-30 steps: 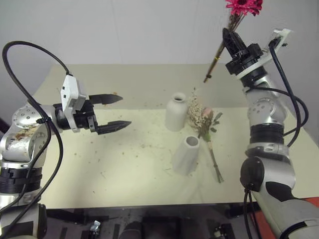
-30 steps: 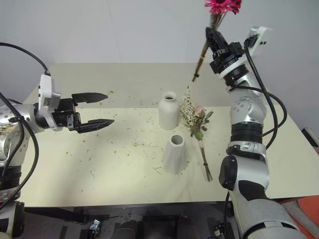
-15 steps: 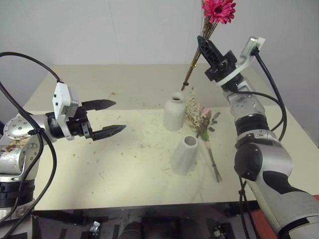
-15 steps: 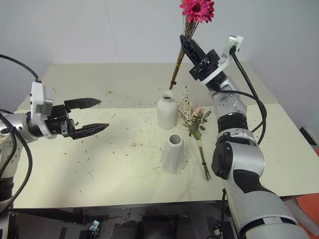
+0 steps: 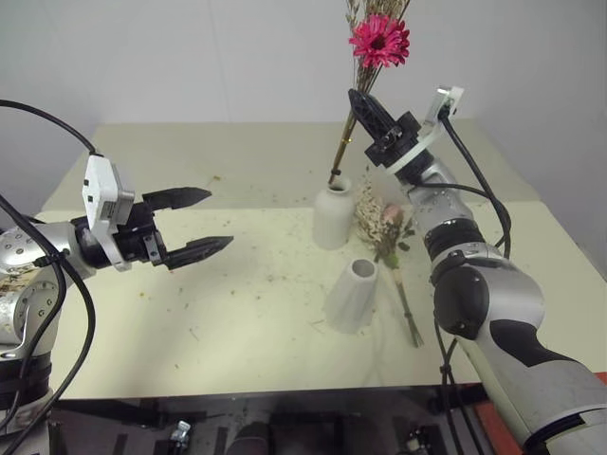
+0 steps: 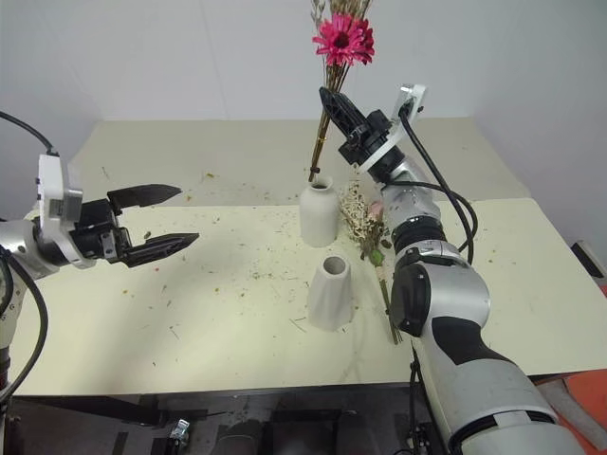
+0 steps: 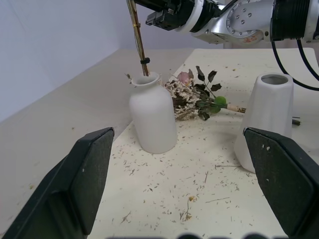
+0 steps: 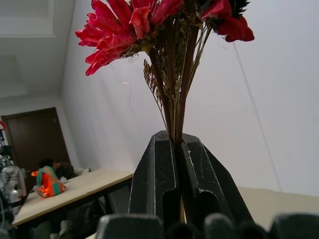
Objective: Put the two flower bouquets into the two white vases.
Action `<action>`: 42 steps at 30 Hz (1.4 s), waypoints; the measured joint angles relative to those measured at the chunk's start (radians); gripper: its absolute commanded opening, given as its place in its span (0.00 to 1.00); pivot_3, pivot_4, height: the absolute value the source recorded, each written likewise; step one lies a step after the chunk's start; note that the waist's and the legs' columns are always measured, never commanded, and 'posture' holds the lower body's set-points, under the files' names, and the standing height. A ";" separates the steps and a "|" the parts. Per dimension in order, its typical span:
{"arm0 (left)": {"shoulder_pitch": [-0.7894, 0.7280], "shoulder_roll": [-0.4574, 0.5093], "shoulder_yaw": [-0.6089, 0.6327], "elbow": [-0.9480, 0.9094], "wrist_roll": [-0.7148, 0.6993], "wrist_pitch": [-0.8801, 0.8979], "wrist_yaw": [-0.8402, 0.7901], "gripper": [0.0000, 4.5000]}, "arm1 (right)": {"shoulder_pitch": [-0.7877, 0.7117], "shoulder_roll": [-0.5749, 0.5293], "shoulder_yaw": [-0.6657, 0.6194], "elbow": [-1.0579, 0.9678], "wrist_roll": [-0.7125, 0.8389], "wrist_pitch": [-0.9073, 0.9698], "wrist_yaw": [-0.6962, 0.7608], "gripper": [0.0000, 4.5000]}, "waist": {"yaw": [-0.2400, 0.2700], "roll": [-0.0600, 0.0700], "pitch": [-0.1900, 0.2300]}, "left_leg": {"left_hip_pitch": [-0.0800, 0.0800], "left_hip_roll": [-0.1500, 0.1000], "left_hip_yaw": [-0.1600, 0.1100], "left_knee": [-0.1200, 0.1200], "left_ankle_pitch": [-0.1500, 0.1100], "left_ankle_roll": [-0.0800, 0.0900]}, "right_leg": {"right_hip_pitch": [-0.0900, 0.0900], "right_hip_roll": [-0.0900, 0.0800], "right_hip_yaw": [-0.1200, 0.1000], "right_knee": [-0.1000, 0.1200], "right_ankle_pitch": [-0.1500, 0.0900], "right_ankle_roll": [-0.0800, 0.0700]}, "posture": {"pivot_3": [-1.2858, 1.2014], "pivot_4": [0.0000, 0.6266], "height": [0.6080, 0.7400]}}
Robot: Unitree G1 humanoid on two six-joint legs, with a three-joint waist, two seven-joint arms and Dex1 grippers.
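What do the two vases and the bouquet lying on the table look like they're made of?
Bottle-shaped vase and tapered vase: probably matte ceramic, with a chalky white surface and no glare. Bouquet lying on the table: looks like dried plant matter, with brittle cream sprigs, dull green leaves and crumbs scattered across the table.

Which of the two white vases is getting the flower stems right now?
The bottle-shaped vase, farther back: the magenta daisy bouquet's stem tips meet its narrow mouth. The cone-shaped vase in front stands empty.

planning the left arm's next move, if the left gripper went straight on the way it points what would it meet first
Probably the bottle-shaped vase: it stands nearest ahead between the open left gripper's fingers in its wrist view, the cone vase off to one side. Depth is unclear, so it might pass beside it.
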 measured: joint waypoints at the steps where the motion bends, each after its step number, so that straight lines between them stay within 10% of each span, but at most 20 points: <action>1: 0.002 0.001 0.001 -0.001 0.000 0.001 0.003 1.00 | 0.000 0.001 -0.004 0.003 -0.005 -0.007 -0.009 0.01 | 0.000 0.000 0.000 | 0.000 0.000 0.000 0.000 0.000 0.000 | 0.000 0.000 0.000 0.000 0.000 0.000 | 0.52 0.24 1.00; 42: 0.022 0.025 0.004 -0.020 -0.022 0.013 0.014 1.00 | 0.122 0.060 0.024 0.056 -0.224 -0.232 -0.171 0.01 | -0.002 0.000 0.000 | 0.000 0.000 0.000 0.000 0.000 0.000 | 0.000 0.000 0.000 0.000 0.000 0.000 | 0.52 0.24 1.00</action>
